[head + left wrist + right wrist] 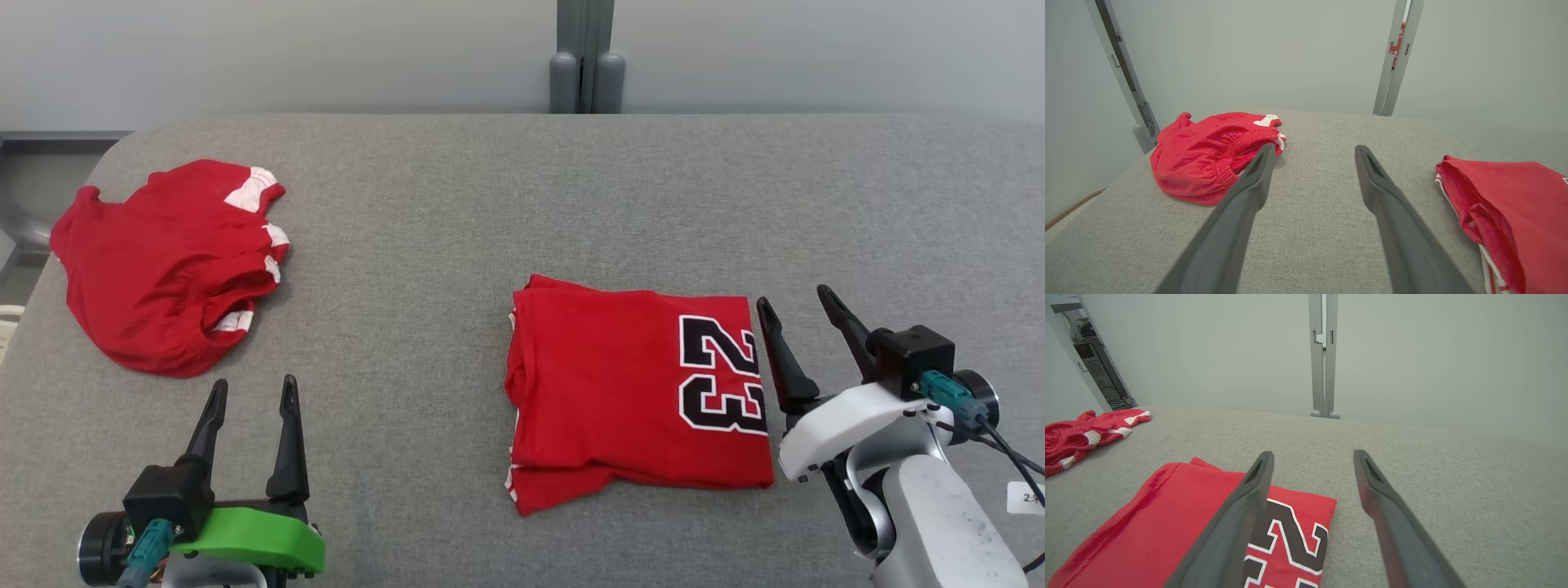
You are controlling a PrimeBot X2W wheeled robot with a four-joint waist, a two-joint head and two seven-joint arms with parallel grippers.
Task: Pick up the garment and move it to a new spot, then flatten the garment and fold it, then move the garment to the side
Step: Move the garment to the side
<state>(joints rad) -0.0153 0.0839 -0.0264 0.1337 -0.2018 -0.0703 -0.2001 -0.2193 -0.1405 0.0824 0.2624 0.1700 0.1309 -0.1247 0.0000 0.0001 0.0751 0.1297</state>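
Observation:
A red garment (620, 384) with a black "23" lies folded into a neat rectangle right of the table's middle; I also see this garment (1167, 522) under the right wrist and its edge (1515, 204) from the left wrist. My right gripper (793, 298) stands open just beside its right edge, holding nothing, and the same gripper (1312, 453) hovers over the numbered corner. My left gripper (253, 384) is open and empty at the near left, and from its own wrist the gripper (1312, 149) points over bare cloth.
Crumpled red shorts (155, 269) with white trim lie at the far left, just beyond the left gripper. The table (490, 204) is covered in grey fabric with a rounded far-left corner. A grey post (586, 65) stands behind its far edge.

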